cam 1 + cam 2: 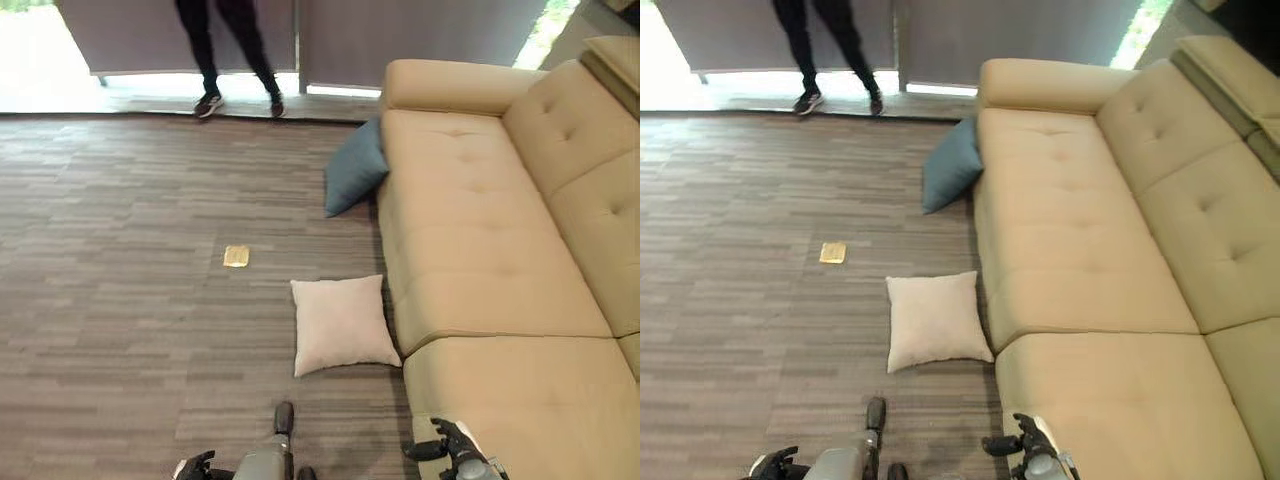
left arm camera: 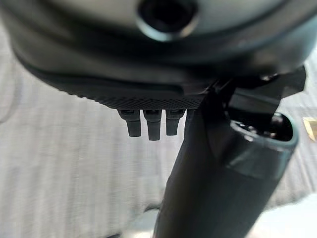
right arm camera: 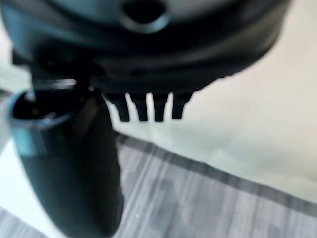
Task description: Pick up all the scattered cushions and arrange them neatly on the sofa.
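Note:
A pale cream cushion (image 1: 342, 325) lies flat on the carpet, close to the front of the tan sofa (image 1: 480, 230). Farther back, a blue-grey cushion (image 1: 355, 168) leans on its edge against the sofa's front near the armrest. My left hand (image 1: 195, 467) hangs low over the carpet, apart from the cream cushion; its fingers (image 2: 148, 124) are straight and hold nothing. My right hand (image 1: 450, 442) hovers by the near sofa seat's front corner, with its fingers (image 3: 148, 106) straight and nothing in it. No cushion lies on the sofa's seats.
A person's legs (image 1: 235, 60) stand at the back by the grey curtain. A small gold square (image 1: 237, 256) lies on the carpet left of the cream cushion. A padded headrest tops the sofa's backrest at the far right.

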